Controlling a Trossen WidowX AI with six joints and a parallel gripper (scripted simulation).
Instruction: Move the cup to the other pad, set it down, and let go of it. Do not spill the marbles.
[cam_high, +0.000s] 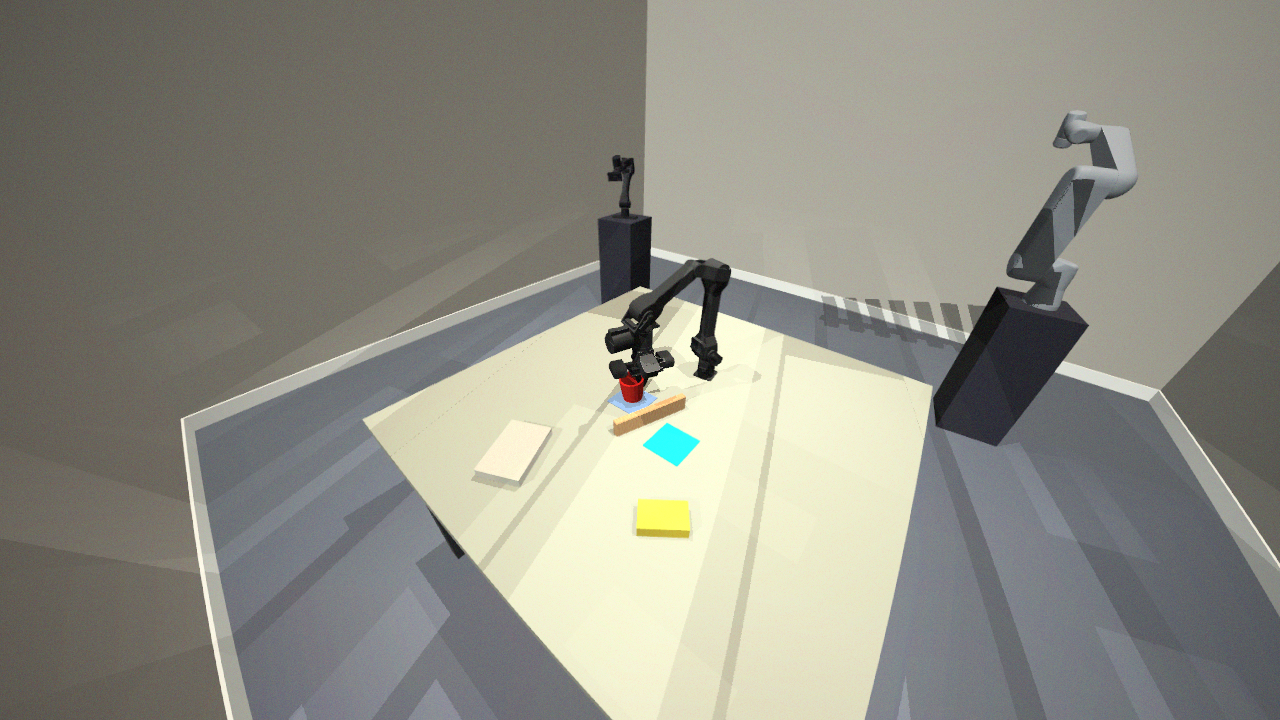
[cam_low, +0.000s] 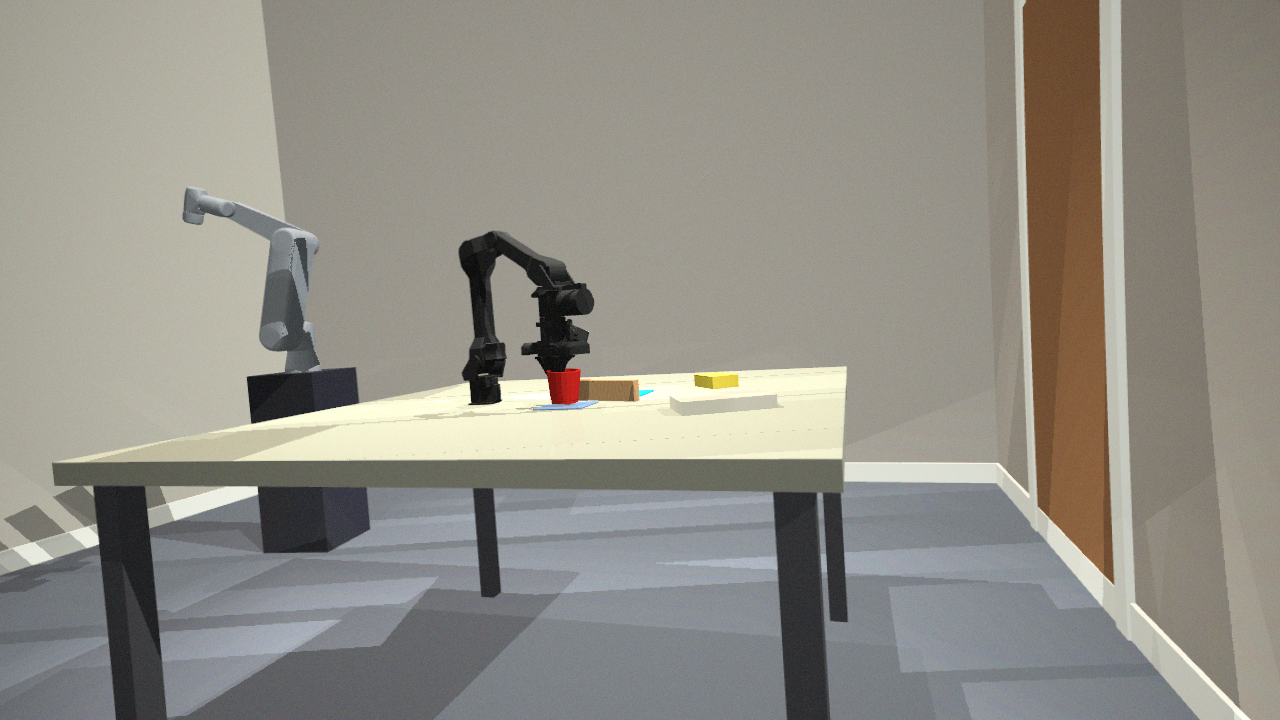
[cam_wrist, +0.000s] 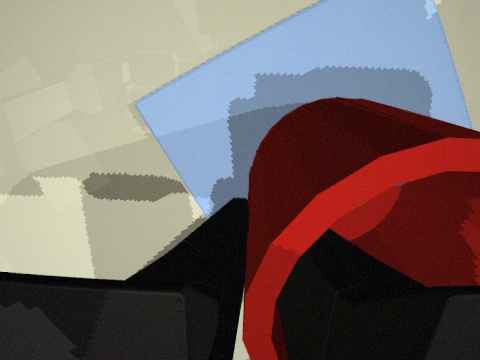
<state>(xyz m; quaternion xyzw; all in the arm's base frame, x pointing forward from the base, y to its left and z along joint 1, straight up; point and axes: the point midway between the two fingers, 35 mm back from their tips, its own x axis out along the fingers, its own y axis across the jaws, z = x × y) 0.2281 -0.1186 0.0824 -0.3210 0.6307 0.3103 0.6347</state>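
The red cup is upright at the light blue pad. I cannot tell whether its base touches the pad. My gripper is shut on the cup's wall, one finger inside the rim and one outside. I can make out no marbles past the rim; most of the cup's floor is hidden. The cyan pad lies bare across the wooden bar.
The wooden bar stands between the two pads. A yellow block lies beyond the cyan pad. A flat whitish slab lies off to one side, left in the top view.
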